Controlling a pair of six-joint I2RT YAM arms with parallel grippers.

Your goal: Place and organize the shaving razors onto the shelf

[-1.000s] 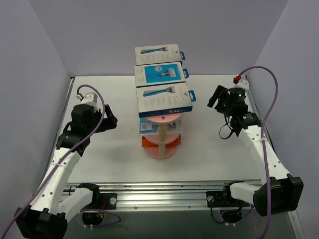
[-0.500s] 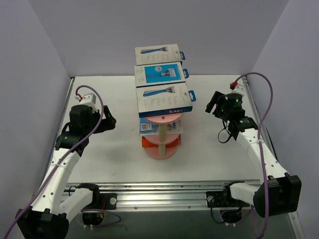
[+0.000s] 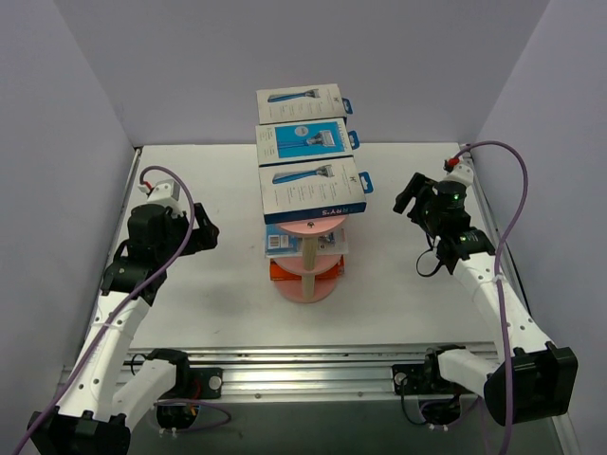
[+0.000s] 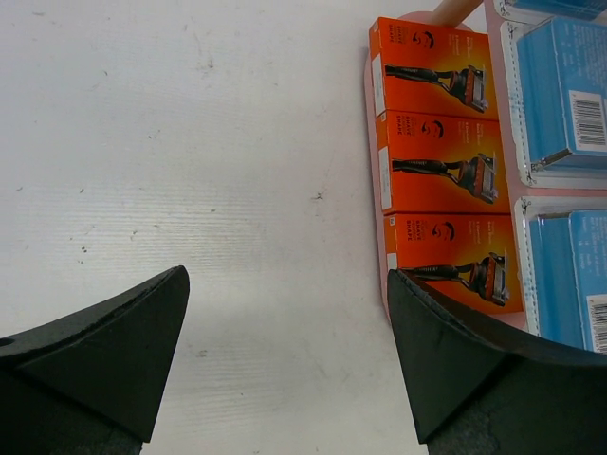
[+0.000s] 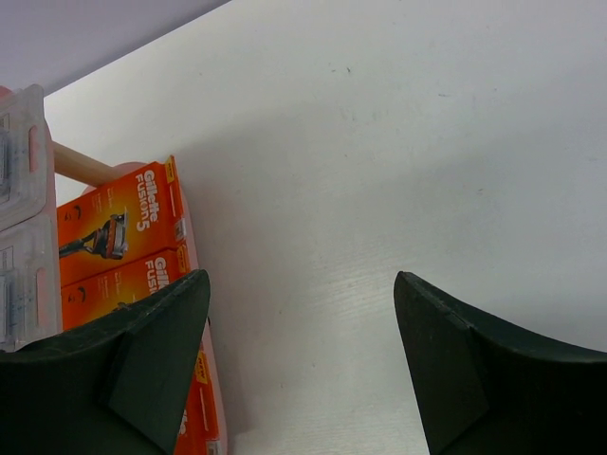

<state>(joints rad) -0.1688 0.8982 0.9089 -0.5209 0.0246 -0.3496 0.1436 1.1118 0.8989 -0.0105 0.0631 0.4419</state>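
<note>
The left hand (image 4: 285, 273) hangs over the white tabletop (image 3: 398, 284) to the left of the shelf (image 3: 308, 294). Its black fingers are spread wide, with only tabletop showing between them. The right hand (image 5: 302, 276) hangs on the other side of the shelf, also spread wide and holding nothing. Neither hand touches the shelf or a pack.

The shelf stands mid-tabletop, with pink tiers on a beige post (image 3: 310, 258). Its lowest round tier carries the orange razor packs (image 4: 441, 161). The left wrist view shows three of them lying flat, edge to edge, each printed with a black-and-orange razor. The tier above holds clear blister packs (image 4: 566, 90) with blue card inserts and barcode labels, two side by side in that view.

On the long top tier lie three white-and-blue boxes (image 3: 313, 192), flat, in a row running away from the arms. The nearest is white with a blue razor picture and a blue front edge, the middle one is mostly blue, and the farthest is white again. They sit close against one another and cover the tier, so only a strip of pink shows at its near end.
</note>
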